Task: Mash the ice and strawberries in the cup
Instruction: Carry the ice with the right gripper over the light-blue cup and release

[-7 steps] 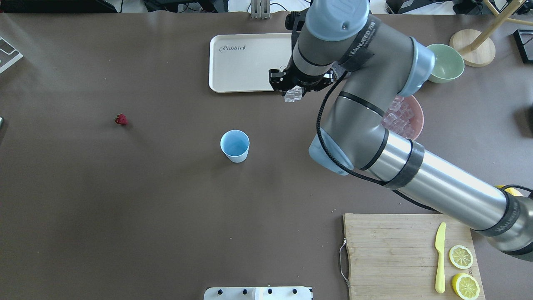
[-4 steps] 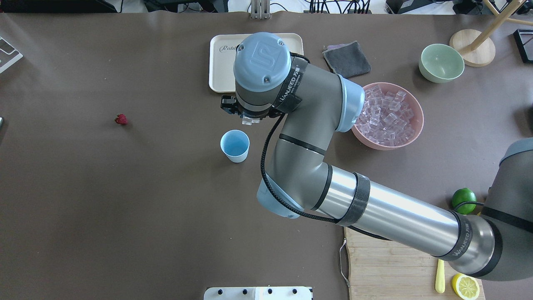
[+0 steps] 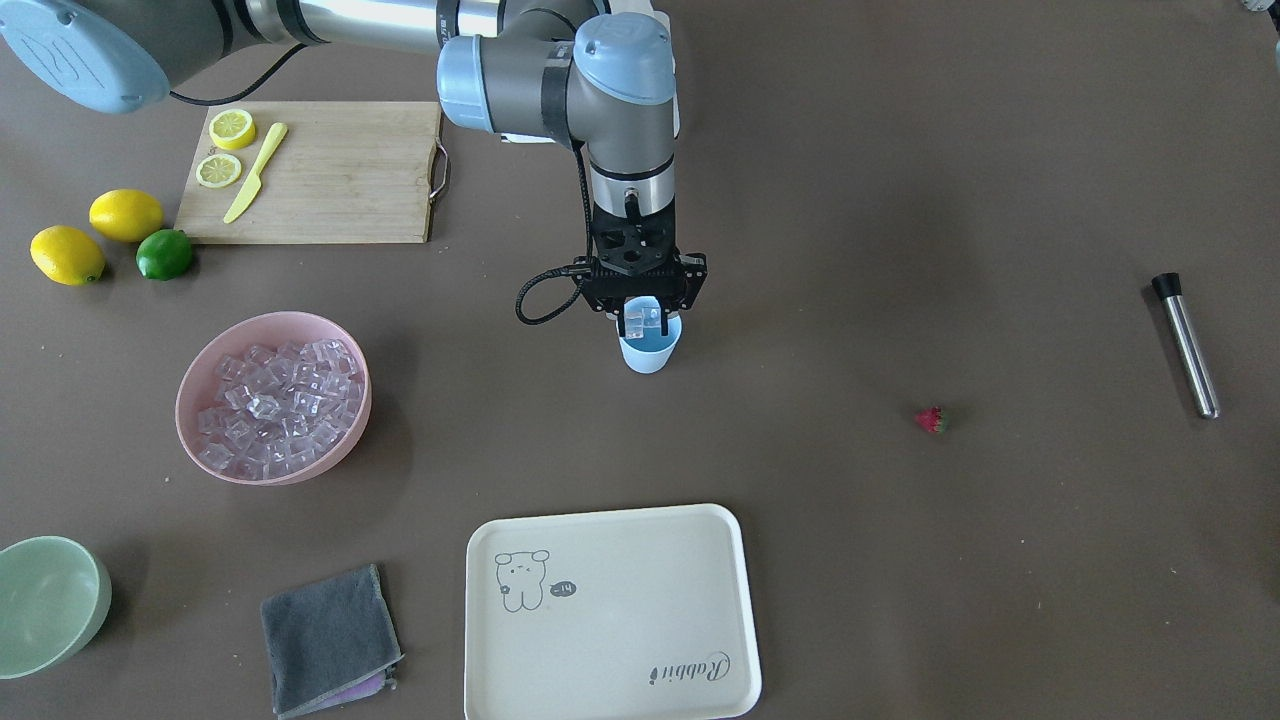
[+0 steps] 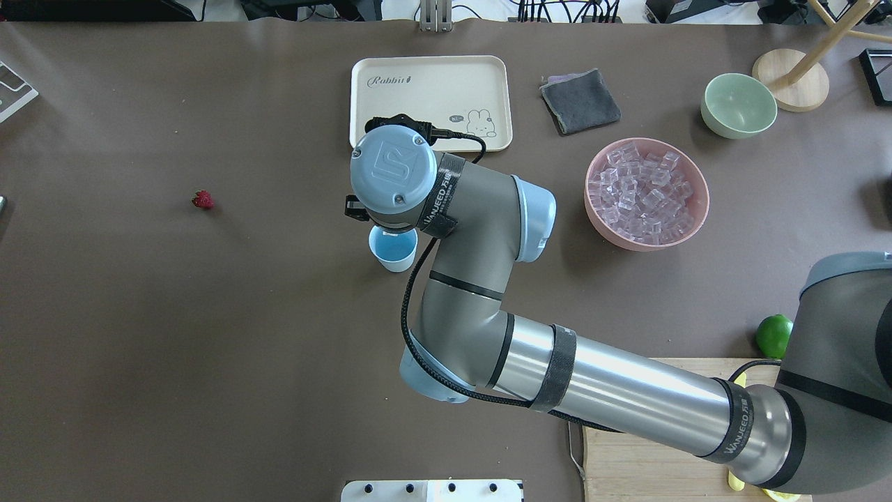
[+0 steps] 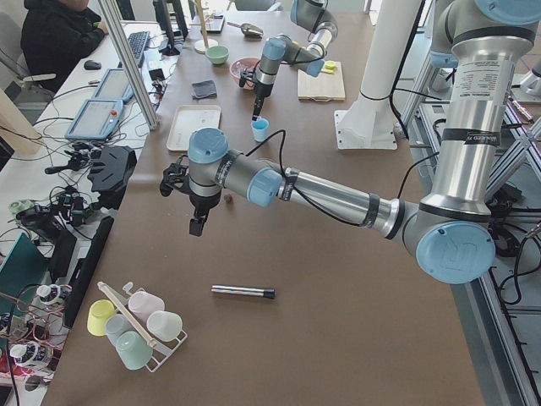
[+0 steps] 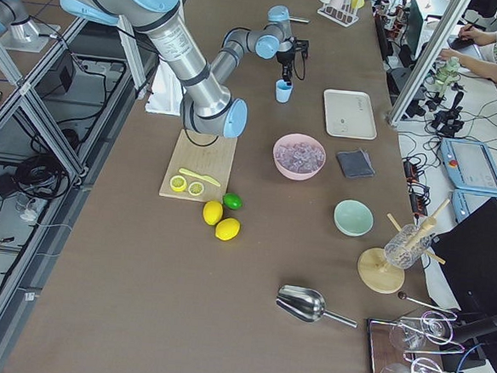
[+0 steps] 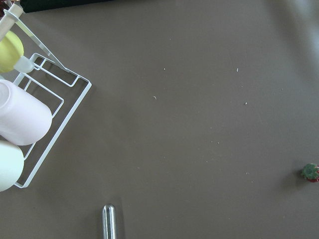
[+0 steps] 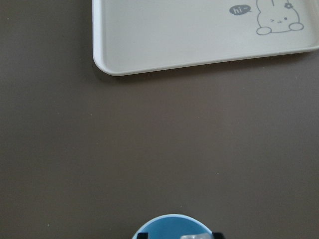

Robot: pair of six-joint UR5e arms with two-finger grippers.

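Shows a small light-blue cup (image 3: 650, 356) upright near the middle of a brown table (image 3: 900, 200). Directly over its mouth, the right gripper (image 3: 643, 312), fingers pinched narrowly on a clump of clear ice cubes (image 3: 640, 322) held just above the rim. Well to the robot's right, a pink bowl (image 3: 186, 392) heaped with more such cubes; farther right and farther away, a pale green bowl (image 3: 40, 610). Left of the cup and well apart from it, one tiny red strawberry (image 3: 931, 420) lying on the bare table. Near that berry, the left gripper (image 5: 196, 227) raised above the surface, finger spread impossible to tell. Elsewhere: a cream tray (image 3: 610, 640), grey cloth (image 3: 325, 635), wooden cutting board (image 3: 340, 170) with lemon halves (image 3: 225, 150) and a yellow knife (image 3: 255, 175), a metal rod (image 3: 1188, 350), and a wire rack (image 5: 139, 330) of pastel cups. Beyond the far edge, desks with screens and a seated person (image 5: 55, 38).
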